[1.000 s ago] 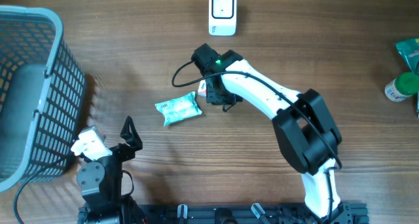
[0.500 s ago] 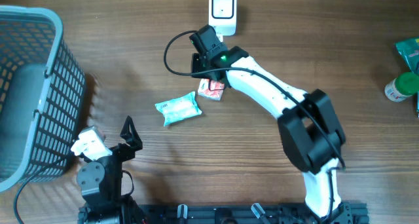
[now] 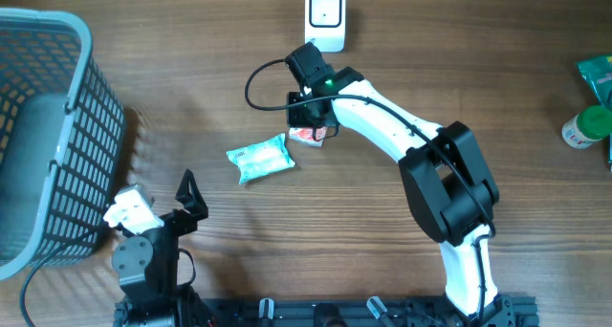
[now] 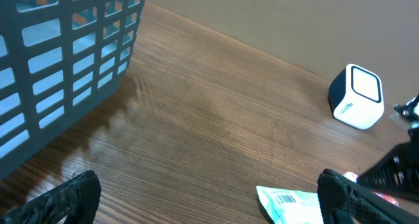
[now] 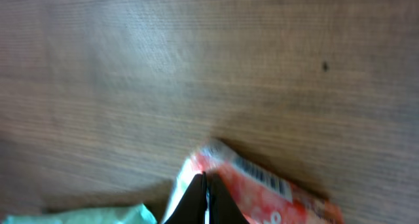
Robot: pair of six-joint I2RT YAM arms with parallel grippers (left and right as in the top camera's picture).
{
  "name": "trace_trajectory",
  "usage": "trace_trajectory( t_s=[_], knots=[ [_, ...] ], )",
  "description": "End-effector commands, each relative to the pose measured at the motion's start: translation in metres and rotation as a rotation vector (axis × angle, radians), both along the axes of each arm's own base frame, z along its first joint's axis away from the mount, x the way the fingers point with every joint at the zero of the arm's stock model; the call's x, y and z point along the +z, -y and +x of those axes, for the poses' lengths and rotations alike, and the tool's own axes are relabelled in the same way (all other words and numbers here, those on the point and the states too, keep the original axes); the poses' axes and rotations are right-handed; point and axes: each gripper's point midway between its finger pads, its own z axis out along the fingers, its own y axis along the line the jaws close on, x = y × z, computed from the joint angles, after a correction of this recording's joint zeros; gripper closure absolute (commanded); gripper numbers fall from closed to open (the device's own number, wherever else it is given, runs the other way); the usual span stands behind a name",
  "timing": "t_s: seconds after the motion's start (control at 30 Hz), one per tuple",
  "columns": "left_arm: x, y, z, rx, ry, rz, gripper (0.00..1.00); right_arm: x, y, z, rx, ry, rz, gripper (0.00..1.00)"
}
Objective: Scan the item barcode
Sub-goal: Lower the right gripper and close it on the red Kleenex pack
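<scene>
wooden table point(image 3: 191, 98) carries a grey basket point(image 3: 59, 32) at left, white scanner point(image 3: 325, 19), green packet point(image 3: 259, 159) mid-table, green-capped bottle point(image 3: 585, 126) far right.

Red packet point(image 3: 308, 133): largely covered by the right arm point(image 3: 382, 126) overhead. In the wrist view it is blurred and cut by the lower edge, print unreadable. Basket point(image 3: 38, 126): cropped at left edge. Green packet point(image 3: 598, 74): fully in view overhead.

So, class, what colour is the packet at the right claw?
The packet is red, white-edged; right wrist view shows best.
</scene>
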Motion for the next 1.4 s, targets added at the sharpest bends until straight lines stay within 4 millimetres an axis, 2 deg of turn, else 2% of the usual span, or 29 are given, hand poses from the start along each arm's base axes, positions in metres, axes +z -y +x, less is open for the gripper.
trace_trajectory(
  t_s=[0.0,0.07,0.13,0.2,0.23,0.27,0.33,0.37,0.4,0.53,0.63,0.73,0.8,0.9,1.03,1.23,1.3,1.37],
  knots=[
    [-0.001,0.000,0.000,-0.007,0.001,0.019,0.00,-0.013,-0.004,-0.024,0.185,-0.066,-0.011,0.96],
    [-0.001,0.000,0.000,-0.007,0.001,0.019,0.00,-0.011,-0.011,-0.046,0.370,-0.113,0.037,0.96],
    [-0.001,0.000,0.000,-0.008,0.001,0.019,0.00,-0.012,-0.006,-0.062,0.481,-0.151,0.030,0.96],
    [-0.001,0.000,0.000,-0.008,0.001,0.019,0.00,-0.016,0.014,-0.078,0.572,-0.202,-0.051,0.96],
    [-0.001,0.000,0.000,-0.007,0.001,0.019,0.00,-0.021,0.043,-0.081,0.583,-0.228,-0.199,0.96],
    [-0.001,0.000,0.000,-0.008,0.001,0.019,0.00,-0.022,0.067,-0.078,0.572,-0.235,-0.334,0.96],
    [-0.001,0.000,0.000,-0.008,0.001,0.019,0.00,-0.016,0.103,-0.070,0.563,-0.222,-0.547,0.96],
    [-0.001,0.000,0.000,-0.008,0.001,0.019,0.00,-0.013,0.105,-0.068,0.567,-0.211,-0.564,0.96],
    [-0.001,0.000,0.000,-0.008,0.001,0.019,0.00,-0.007,0.100,-0.067,0.574,-0.195,-0.538,0.96],
    [-0.001,0.000,0.000,-0.007,0.001,0.019,0.00,0.034,0.048,-0.054,0.553,-0.045,-0.260,0.96],
    [-0.001,0.000,0.000,-0.008,0.002,0.019,0.00,0.047,0.032,-0.038,0.456,0.030,-0.188,0.96],
    [-0.001,0.000,0.000,-0.008,0.001,0.019,0.00,0.039,0.028,-0.031,0.407,0.049,-0.168,0.92],
    [-0.001,0.000,0.000,-0.008,0.001,0.019,0.00,0.028,0.032,-0.028,0.359,0.045,-0.191,0.92],
    [-0.001,0.000,0.000,-0.008,0.002,0.019,0.00,-0.001,0.041,-0.024,0.286,0.014,-0.248,0.96],
    [-0.001,0.000,0.000,-0.007,0.002,0.019,0.00,-0.016,0.049,-0.024,0.261,-0.012,-0.293,0.96],
    [-0.001,0.000,0.000,-0.007,0.001,0.019,0.00,-0.019,0.064,-0.053,0.302,-0.135,-0.336,0.96],
    [-0.001,0.000,0.000,-0.008,0.001,0.019,0.00,-0.019,0.053,-0.076,0.442,-0.214,-0.248,0.96],
    [-0.001,0.000,0.000,-0.008,0.001,0.019,0.00,-0.010,0.039,-0.116,0.655,-0.332,-0.088,0.95]
  ],
)
